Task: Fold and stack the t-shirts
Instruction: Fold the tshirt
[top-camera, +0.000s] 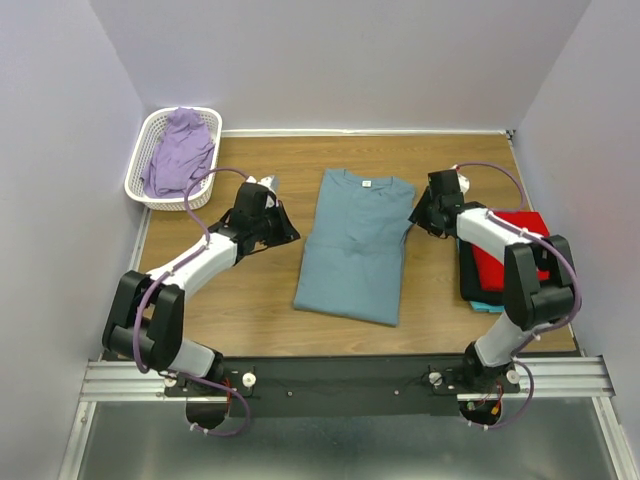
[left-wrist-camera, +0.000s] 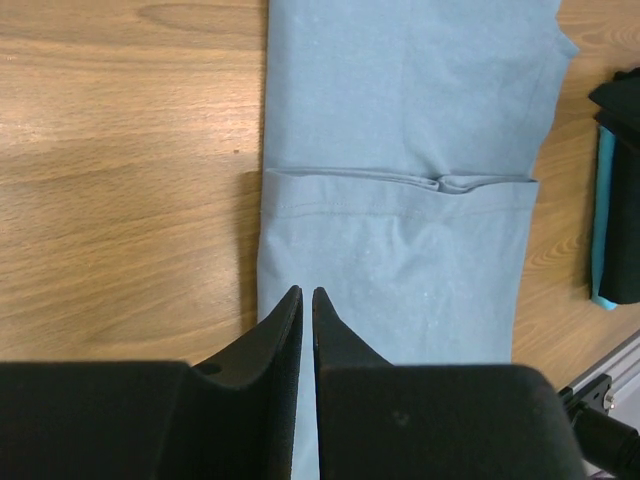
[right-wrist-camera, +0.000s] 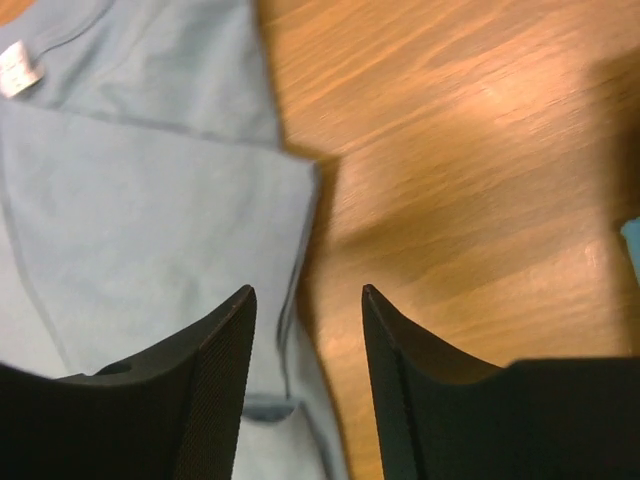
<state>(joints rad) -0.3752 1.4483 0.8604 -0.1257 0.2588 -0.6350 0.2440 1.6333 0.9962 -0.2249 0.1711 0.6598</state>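
**Blue-grey t-shirt lies part-folded at mid-desk between two robot arms**

The blue-grey t-shirt (top-camera: 352, 250) lies flat in the middle of the desk (top-camera: 250, 290), collar toward the far edge and both sleeves folded in. The left gripper (left-wrist-camera: 307, 295) sits at its left side, jaws drawn almost together and grasping nothing. The right gripper (right-wrist-camera: 308, 290) hangs over the shirt's right edge near the collar, jaws released, one above cloth and one above bare wood. By the right edge a red t-shirt (top-camera: 520, 228) tops a stack with a turquoise t-shirt (top-camera: 485, 305) at the bottom. A white basket (top-camera: 140, 190) in the far left corner holds lilac cloth (top-camera: 180, 150).
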